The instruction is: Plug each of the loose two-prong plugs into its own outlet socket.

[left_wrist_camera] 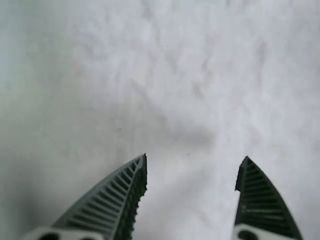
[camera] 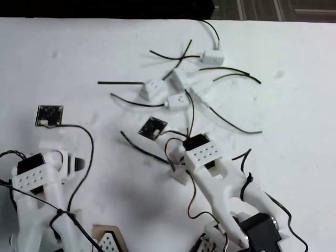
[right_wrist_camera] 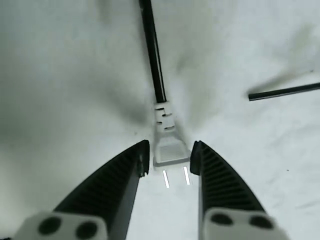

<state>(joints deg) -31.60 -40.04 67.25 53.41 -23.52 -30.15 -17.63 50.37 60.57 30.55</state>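
Two arms stand over the white worktop [camera: 294, 79], and only one has anything to do with a plug right now. On the left, the left hand [camera: 73, 164] hangs over bare surface with its fingers spread wide [left_wrist_camera: 192, 165], nothing between them and nothing near.

Further right, the right hand [camera: 176, 170] is low over the middle of the worktop. Its wrist view shows the hand [right_wrist_camera: 170, 147] part-open, a dark finger just beside each flank of a white two-prong plug [right_wrist_camera: 167, 135]. I see no clear squeeze, so I take it as not gripping yet. The plug lies flat on the worktop between the fingertips, its prongs [right_wrist_camera: 175, 177] pointing back toward the wrist and its black cord [right_wrist_camera: 152, 50] running straight away from the hand.

The step in hand looks like the pick-up. To do it well, I would close squarely on the plug's flat sides, keep off the cord and the prongs, and clamp firmly enough that the cord's drag cannot twist the plug. With the prongs facing the arm, the plug will likely need turning before it can meet a socket.

Beyond the hand, well apart from the plug, lies a cluster of white blocks [camera: 176, 101] with tangled cords; which of them are sockets I cannot tell.
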